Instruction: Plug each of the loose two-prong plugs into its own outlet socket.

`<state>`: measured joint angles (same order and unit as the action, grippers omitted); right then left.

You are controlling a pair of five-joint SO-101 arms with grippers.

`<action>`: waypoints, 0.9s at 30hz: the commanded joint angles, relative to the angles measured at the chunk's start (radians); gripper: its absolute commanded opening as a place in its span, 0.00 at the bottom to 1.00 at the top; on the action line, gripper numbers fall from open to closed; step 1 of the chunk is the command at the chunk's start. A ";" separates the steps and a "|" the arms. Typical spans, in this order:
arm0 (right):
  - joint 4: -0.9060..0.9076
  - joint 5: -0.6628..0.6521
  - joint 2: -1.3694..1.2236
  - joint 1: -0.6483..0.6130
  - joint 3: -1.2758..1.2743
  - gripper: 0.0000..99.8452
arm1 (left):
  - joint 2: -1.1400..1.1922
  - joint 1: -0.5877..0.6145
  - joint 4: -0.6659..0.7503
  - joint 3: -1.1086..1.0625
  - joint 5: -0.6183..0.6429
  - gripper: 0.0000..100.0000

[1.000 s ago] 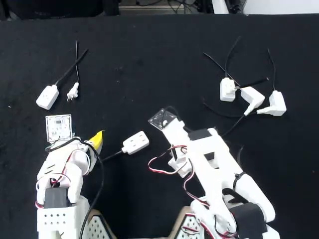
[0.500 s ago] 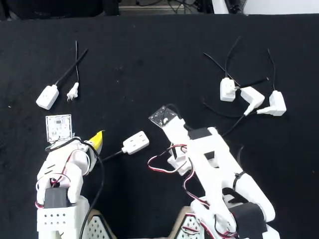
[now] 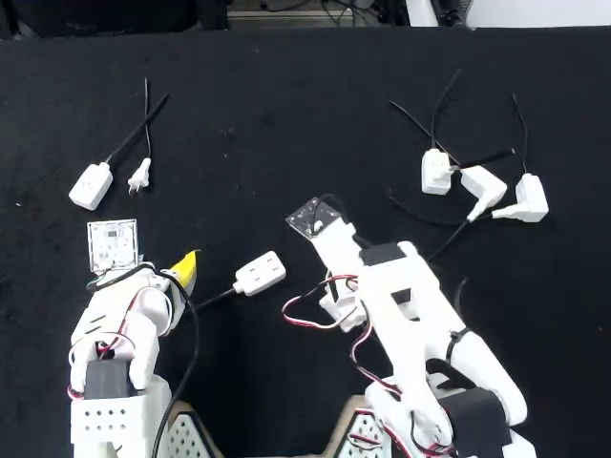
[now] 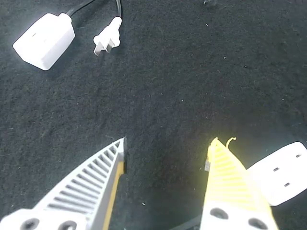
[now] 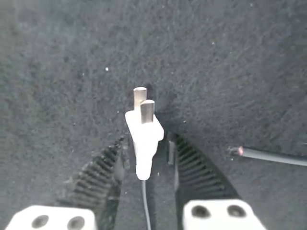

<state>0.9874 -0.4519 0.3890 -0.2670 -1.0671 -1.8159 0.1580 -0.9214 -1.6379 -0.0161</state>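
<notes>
Right gripper (image 5: 146, 141) is closing on a white two-prong plug (image 5: 143, 128); left gripper (image 4: 168, 140) gapes wide beside an outlet socket (image 4: 280, 171).

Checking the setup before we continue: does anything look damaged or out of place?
One oddity: the black cord lying beside the right gripper ends in a bare reddish tip, as if cut. The plug between that gripper's fingers looks straight, prongs unbent.

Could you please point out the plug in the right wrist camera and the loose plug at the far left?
Plug (image 5: 144, 136), right wrist view, on its white body.
Loose plug (image 3: 140, 175), high view, on its white body.
</notes>
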 commanded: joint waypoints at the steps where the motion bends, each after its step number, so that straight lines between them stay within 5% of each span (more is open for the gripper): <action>1: -0.014 0.012 -0.001 -0.021 0.062 0.11 | -0.006 0.010 0.009 0.015 0.002 0.27; 18: 0.092 0.032 0.077 -0.041 0.131 0.01 | -0.006 0.010 0.009 0.015 0.002 0.27; 27: 0.095 0.112 0.272 -0.353 0.162 0.01 | -0.006 0.002 0.009 0.022 0.002 0.27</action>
<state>1.1377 -0.3521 0.6176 -0.5171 -0.9367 -1.8159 0.1580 -0.9214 -1.6379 -0.0161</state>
